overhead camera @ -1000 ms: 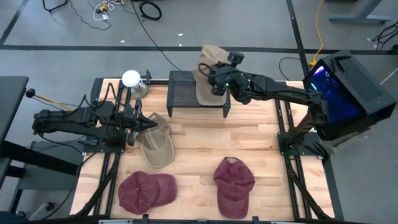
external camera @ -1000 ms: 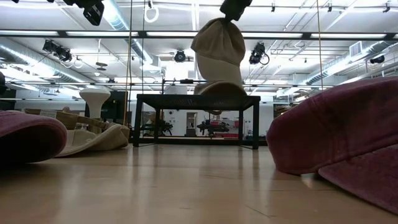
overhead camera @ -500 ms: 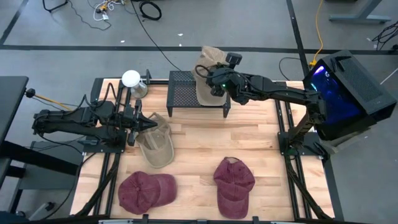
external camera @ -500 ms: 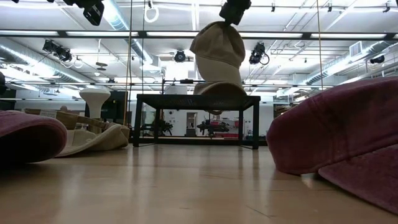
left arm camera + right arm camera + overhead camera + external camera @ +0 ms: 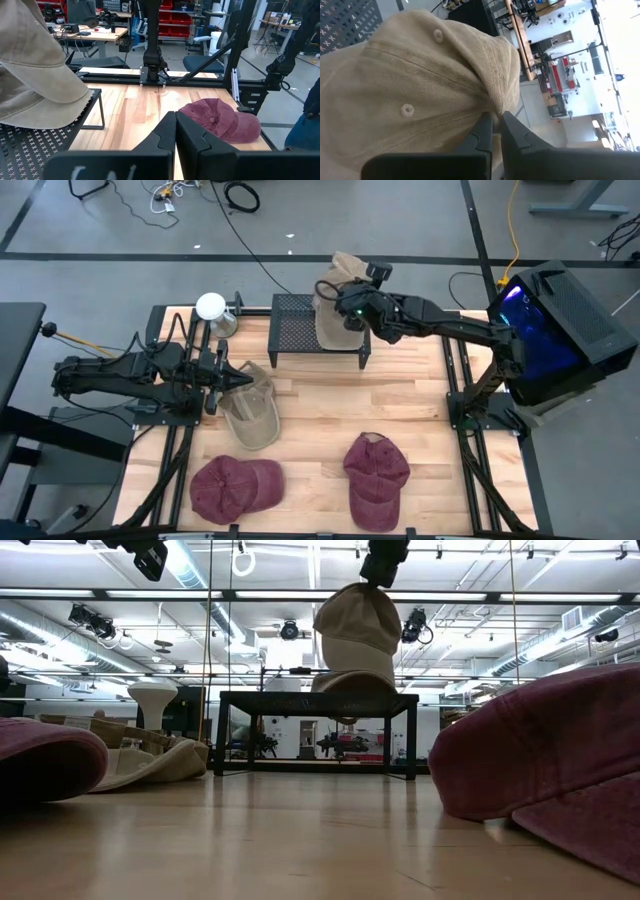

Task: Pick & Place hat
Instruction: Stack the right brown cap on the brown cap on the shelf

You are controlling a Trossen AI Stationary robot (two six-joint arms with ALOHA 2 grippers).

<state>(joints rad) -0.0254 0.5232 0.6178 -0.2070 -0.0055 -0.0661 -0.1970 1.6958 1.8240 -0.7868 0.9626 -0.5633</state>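
Our right gripper (image 5: 345,298) pinches the crown of a tan cotton cap (image 5: 333,308), dangling it over the black mesh stand (image 5: 295,326) so its brim meets the top. Our left gripper (image 5: 236,378) waits closed, empty, at a second tan cap (image 5: 252,412).

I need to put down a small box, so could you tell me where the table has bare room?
Free: the wood between the black rack and the two maroon hats, and right of the right maroon hat. Crowded: the left side, where the left gripper rests beside a tan hat.
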